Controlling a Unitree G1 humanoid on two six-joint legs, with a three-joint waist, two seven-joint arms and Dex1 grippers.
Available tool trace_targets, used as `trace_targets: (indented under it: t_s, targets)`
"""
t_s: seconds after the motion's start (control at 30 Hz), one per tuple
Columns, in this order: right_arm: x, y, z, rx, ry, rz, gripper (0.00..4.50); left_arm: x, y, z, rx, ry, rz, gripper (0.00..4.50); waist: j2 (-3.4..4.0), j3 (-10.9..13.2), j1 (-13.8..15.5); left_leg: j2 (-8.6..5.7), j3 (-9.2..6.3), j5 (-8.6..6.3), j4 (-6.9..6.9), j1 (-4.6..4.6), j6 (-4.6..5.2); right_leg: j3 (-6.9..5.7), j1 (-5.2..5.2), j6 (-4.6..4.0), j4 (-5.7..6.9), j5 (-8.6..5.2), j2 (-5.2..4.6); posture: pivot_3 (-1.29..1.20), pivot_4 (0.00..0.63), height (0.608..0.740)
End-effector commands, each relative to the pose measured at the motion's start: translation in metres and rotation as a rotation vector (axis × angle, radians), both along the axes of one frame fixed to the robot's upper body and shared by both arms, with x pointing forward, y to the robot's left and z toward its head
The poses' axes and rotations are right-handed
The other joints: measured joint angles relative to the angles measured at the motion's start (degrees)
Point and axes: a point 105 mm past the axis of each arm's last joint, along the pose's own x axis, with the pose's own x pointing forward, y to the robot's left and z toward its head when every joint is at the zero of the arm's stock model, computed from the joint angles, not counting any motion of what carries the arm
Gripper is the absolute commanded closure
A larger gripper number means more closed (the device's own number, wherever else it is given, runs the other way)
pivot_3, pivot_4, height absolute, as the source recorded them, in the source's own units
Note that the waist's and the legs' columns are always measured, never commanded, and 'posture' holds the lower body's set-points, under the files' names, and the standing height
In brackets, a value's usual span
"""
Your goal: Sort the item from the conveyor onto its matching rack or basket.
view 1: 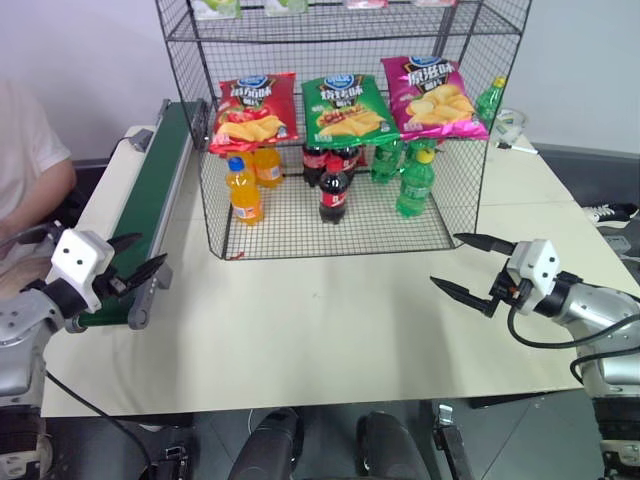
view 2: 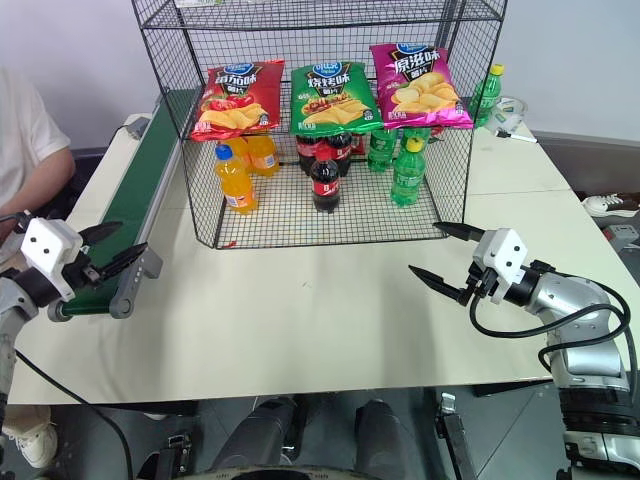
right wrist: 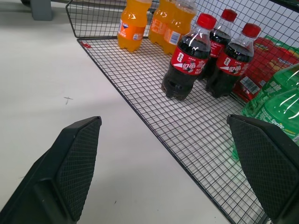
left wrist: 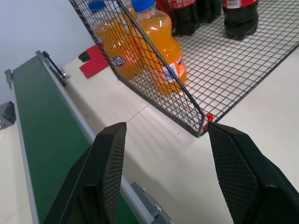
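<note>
Starting at the left, a person's sleeve [view 1: 25,150] shows beside the conveyor [view 1: 150,200], whose dark-green belt runs bare toward the left gripper [view 1: 133,262], which hangs at the belt's near end with its two black fingers spread apart and nothing between them. The red crisp bag [view 1: 253,110] already rests inside the wire rack [view 1: 340,130], tilted on the tier above the orange soda bottles [view 1: 244,188], at the left end of the row of bags, so the sorting looks done for this item. Such a bag is likely light, air-filled and slippery, easy to crush; a pinch across a crimped edge or a flat face would probably hold it best without bursting it. Next to it lie a green crisp bag [view 1: 343,103] and a magenta crisp bag [view 1: 432,95], each above matching drinks on the rack's floor: dark cola bottles [view 1: 334,190] and green soda bottles [view 1: 416,183]. Another green bottle [view 1: 489,98] stands outside the cage. At the right, over the pale table [view 1: 330,320], the right gripper [view 1: 470,265] hovers empty, its fingers wide apart.
</note>
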Motion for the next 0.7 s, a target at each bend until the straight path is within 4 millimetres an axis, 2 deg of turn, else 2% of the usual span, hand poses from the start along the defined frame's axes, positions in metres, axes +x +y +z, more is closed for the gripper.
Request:
trace_targets:
  t_s: [0.03, 0.2, 0.7]
  targets:
    - [0.0013, 0.0036, 0.0088, 0.0, -0.044, 0.015, 0.0, 0.0018, 0.0008, 0.0096, 0.009, -0.051, 0.008, 1.65, 0.0, 0.0, 0.0, 0.0, 0.0, 0.0, 0.0, 0.0, 0.0, 0.0, 0.0, 0.0, 0.0, 0.0, 0.0, 0.0, 0.15, 0.74]
    - [0.0014, 0.0038, 0.0095, 0.0, -0.04, 0.024, 0.0, -0.0031, 0.0019, 0.0074, 0.001, -0.057, 0.017, 1.65, 0.0, 0.0, 0.0, 0.0, 0.0, 0.0, 0.0, 0.0, 0.0, 0.0, 0.0, 0.0, -0.01, 0.0, 0.0, 0.0, 0.15, 0.74]
    - [0.0011, 0.0084, 0.0108, 0.015, -0.032, 0.049, 0.0, -0.0017, -0.0023, 0.0028, -0.014, -0.069, 0.015, 1.65, 0.0, 0.0, 0.0, 0.0, 0.0, 0.0, -0.01, -0.01, 0.0, 0.0, 0.0, 0.0, -0.04, 0.0, 0.0, 0.0, 0.15, 0.74]
